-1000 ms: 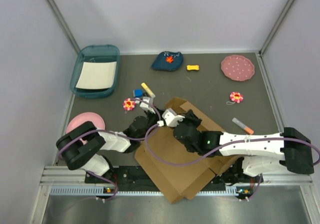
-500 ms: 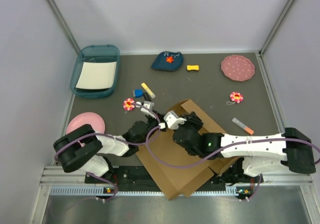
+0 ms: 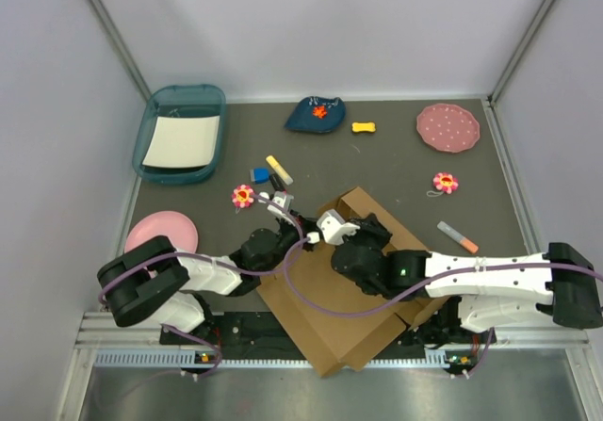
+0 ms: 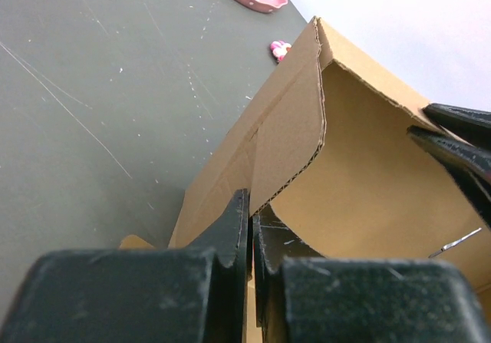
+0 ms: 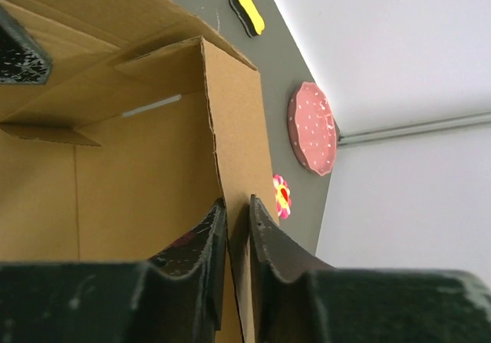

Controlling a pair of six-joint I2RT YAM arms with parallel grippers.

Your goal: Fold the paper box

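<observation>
The brown corrugated-cardboard paper box (image 3: 330, 303) is matt and fibrous, and its cut edges show wavy fluting between two liners. The dark grey surface (image 4: 92, 90) looks matt, with fine pale scratches and specks. The black fingers (image 4: 230, 232) of the left end effector (image 4: 251, 224) are dull, grainy plastic flecked with light dust. Those of the right end effector (image 5: 236, 224) have a slight sheen. The white arm shells (image 3: 490, 275) are smooth, glossy plastic. At the far left corner, the teal rectangular tray (image 3: 151, 124) is shiny translucent plastic, and its white sheet (image 3: 182, 140) looks flat and matt. Along the near edge, the rail (image 3: 118, 327) is bare ribbed metal.
</observation>
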